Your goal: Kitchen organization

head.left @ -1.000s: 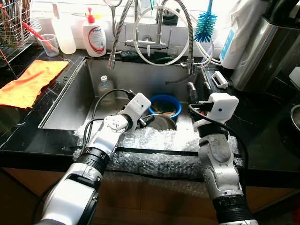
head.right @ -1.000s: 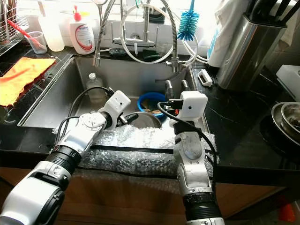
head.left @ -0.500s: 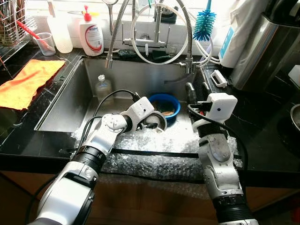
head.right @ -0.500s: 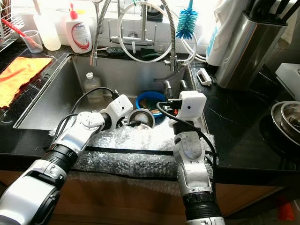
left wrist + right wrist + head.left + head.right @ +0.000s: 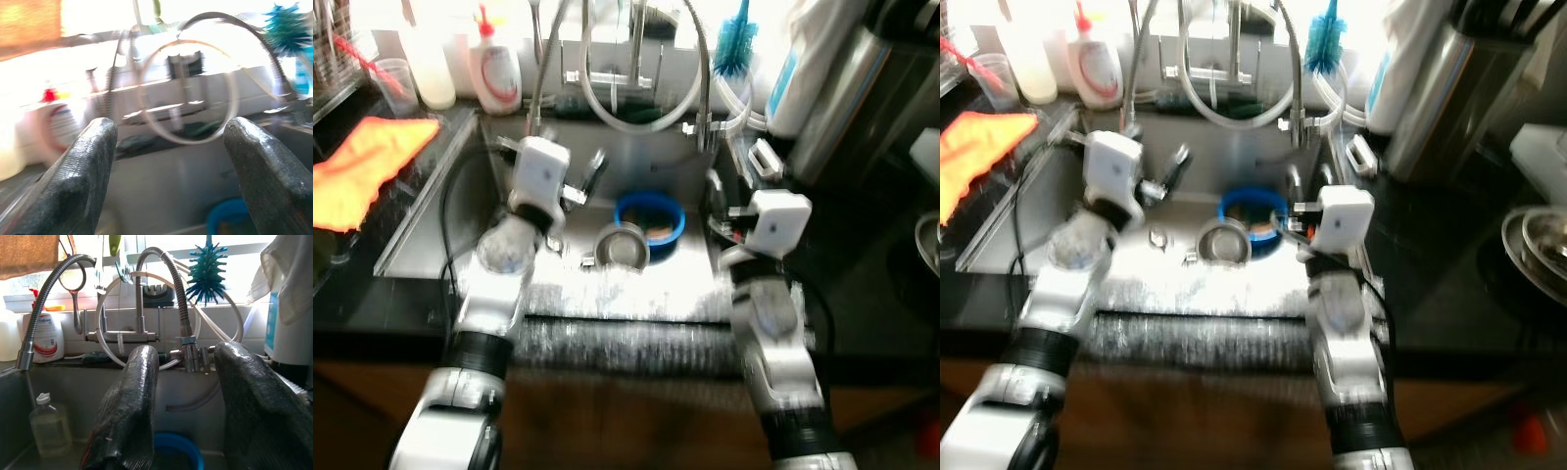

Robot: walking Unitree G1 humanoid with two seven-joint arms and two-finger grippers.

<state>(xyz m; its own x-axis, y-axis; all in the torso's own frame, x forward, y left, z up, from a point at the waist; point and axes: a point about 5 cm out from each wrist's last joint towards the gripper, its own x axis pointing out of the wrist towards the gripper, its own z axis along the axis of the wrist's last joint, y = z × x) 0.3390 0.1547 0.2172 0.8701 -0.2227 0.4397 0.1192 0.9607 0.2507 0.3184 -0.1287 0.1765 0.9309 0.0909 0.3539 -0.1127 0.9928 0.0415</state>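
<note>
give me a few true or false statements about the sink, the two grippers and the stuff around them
1. The left gripper is open with nothing between its fingers. True.
2. A blue bowl sits in the sink. True.
3. The right gripper is clamped on the teal brush. False: it is open, and the brush hangs by the window.
4. The orange cloth lies inside the sink. False: it lies on the counter, on the robot's left.
</note>
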